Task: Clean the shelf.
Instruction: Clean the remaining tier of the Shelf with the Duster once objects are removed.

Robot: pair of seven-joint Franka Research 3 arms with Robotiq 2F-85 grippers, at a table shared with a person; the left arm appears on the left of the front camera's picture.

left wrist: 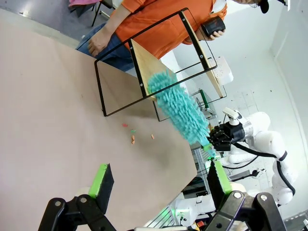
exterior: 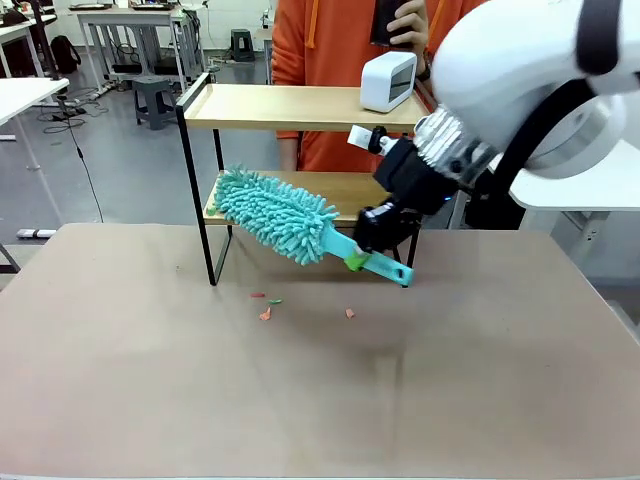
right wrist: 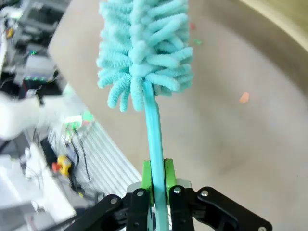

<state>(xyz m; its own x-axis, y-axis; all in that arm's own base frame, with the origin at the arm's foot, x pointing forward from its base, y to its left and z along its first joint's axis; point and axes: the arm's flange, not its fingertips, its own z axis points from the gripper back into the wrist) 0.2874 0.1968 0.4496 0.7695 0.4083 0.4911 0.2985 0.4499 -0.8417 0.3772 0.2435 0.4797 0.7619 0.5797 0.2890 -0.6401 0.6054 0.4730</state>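
Observation:
The shelf [exterior: 300, 107] stands at the table's far side, a black frame with two light wooden boards. My right gripper [exterior: 362, 258] is shut on the handle of a teal fluffy duster [exterior: 275, 213], whose head rests over the left end of the lower board [exterior: 345, 186]. In the right wrist view the duster [right wrist: 144, 43] runs up from the green pads [right wrist: 164, 179] clamped on its handle. My left gripper [left wrist: 159, 179] hangs open above the table, far from the shelf [left wrist: 159, 62] and the duster [left wrist: 180, 108].
A white box-like device [exterior: 388, 80] sits on the shelf's top board. A person in orange [exterior: 340, 40] stands behind the shelf holding a dark object. Small red and green scraps [exterior: 268, 305] lie on the brown table in front of the shelf.

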